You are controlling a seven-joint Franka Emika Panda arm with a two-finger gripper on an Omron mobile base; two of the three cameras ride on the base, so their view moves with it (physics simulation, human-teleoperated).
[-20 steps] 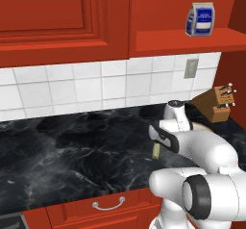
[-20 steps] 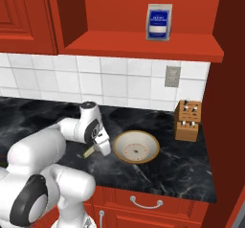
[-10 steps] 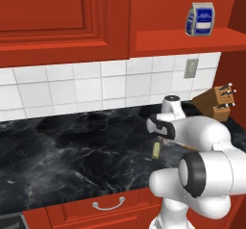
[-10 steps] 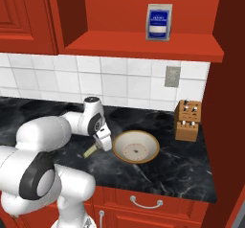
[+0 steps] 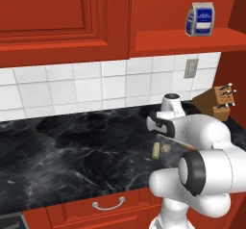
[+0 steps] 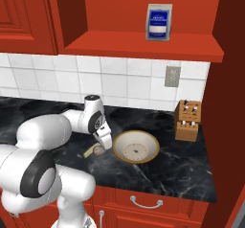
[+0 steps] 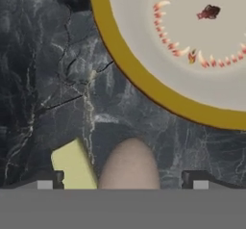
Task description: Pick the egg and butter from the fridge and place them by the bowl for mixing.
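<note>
The egg (image 7: pixel 129 163) lies on the black counter between my gripper's (image 7: pixel 124 179) wide-apart fingertips (image 7: pixel 190 177), touching neither. The butter (image 7: pixel 74 165) lies flat right beside it, by the other fingertip. The tan bowl (image 7: pixel 125 69) with its cream inside sits just beyond them. From the right base view, my gripper (image 6: pixel 106 143) hangs low and open over the egg (image 6: pixel 99 150) and butter (image 6: pixel 89 151), just left of the bowl (image 6: pixel 152 148). The left base view shows the butter (image 5: pixel 155 150) and egg (image 5: pixel 166 148) under the hand. The fridge is out of view.
A wooden knife block (image 6: pixel 187 120) stands at the counter's right end against a red side wall. A blue-and-white carton (image 6: pixel 158 22) sits on the red shelf above. White tiles with a wall socket (image 6: pixel 172 76) back the counter; red cupboards hang at upper left.
The jaws have spread wide apart and the egg now rests on the counter next to the butter. The arm's elbow has swung over while the hand stayed by the bowl.
</note>
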